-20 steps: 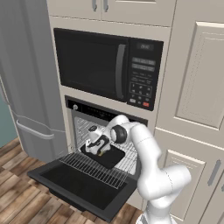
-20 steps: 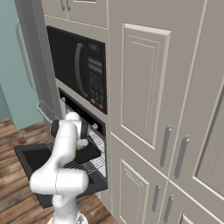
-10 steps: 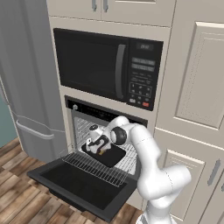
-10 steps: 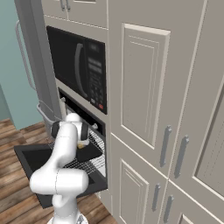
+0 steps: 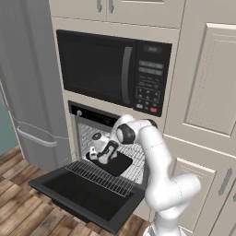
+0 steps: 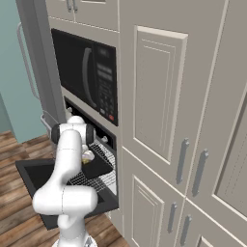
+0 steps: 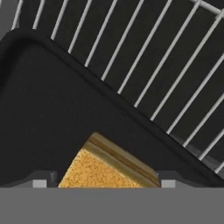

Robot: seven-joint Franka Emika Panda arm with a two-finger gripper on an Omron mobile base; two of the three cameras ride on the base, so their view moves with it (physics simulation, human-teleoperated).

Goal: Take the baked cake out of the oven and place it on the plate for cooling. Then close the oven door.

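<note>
One cake (image 7: 109, 168), golden, on a dark tray (image 5: 113, 162) atop the pulled-out rack (image 5: 99, 177) of the oven (image 5: 103, 152). Gripper (image 5: 102, 150) low over it; whether it grips, cannot tell. Oven door (image 5: 85, 196) down. Lifting, plating and closing remain.

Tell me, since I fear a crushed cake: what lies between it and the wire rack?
A black tray. In the hand view the cake sits on it, and the tray rests on the rack.
</note>
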